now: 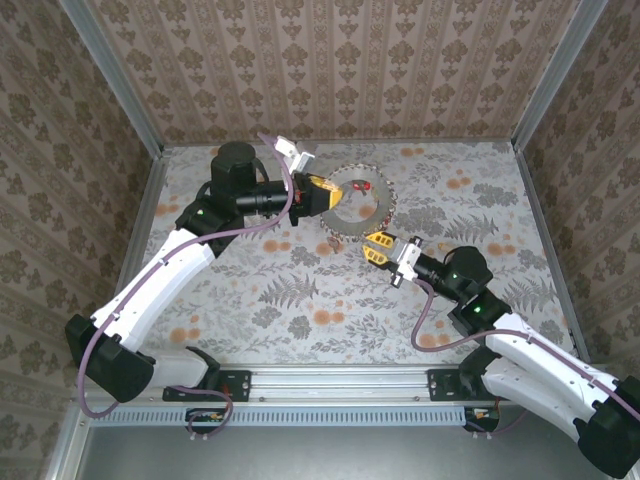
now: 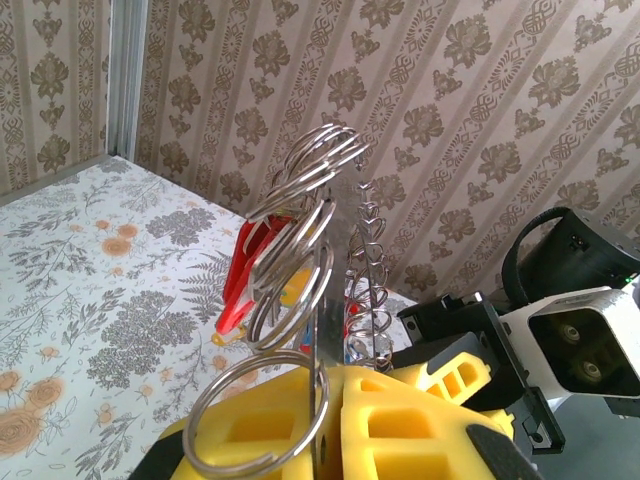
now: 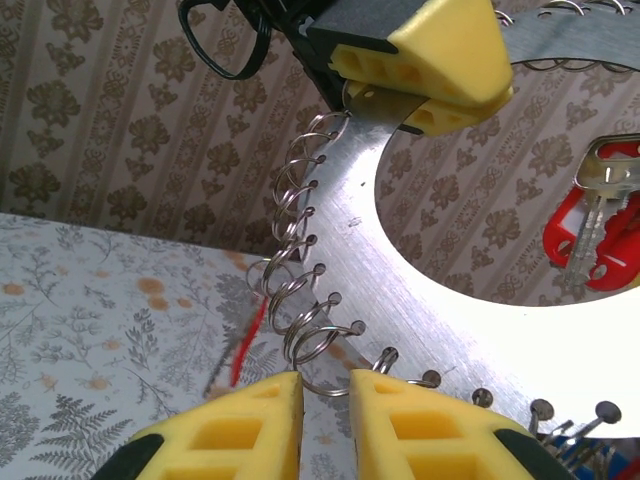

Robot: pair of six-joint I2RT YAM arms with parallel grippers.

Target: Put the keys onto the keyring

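The keyring (image 1: 341,224) is a flat silver metal disc with a wide hole, its rim lined with small split rings (image 3: 300,300). My left gripper (image 1: 318,190) is shut on its left edge and holds it off the table; the plate (image 2: 322,330) runs edge-on between the yellow fingers (image 2: 260,420). My right gripper (image 1: 378,243) is at the ring's near edge, open by a narrow gap (image 3: 325,385) with one split ring hanging in it. A silver key with a red tag (image 3: 600,225) shows through the hole. The blue-tagged and yellow-tagged keys are partly hidden.
The floral tabletop (image 1: 300,290) is walled by patterned panels (image 1: 330,60) at the back and both sides. Another red tag (image 2: 245,270) hangs by the right gripper. The right arm's wrist camera (image 2: 580,340) sits close beside the left fingers.
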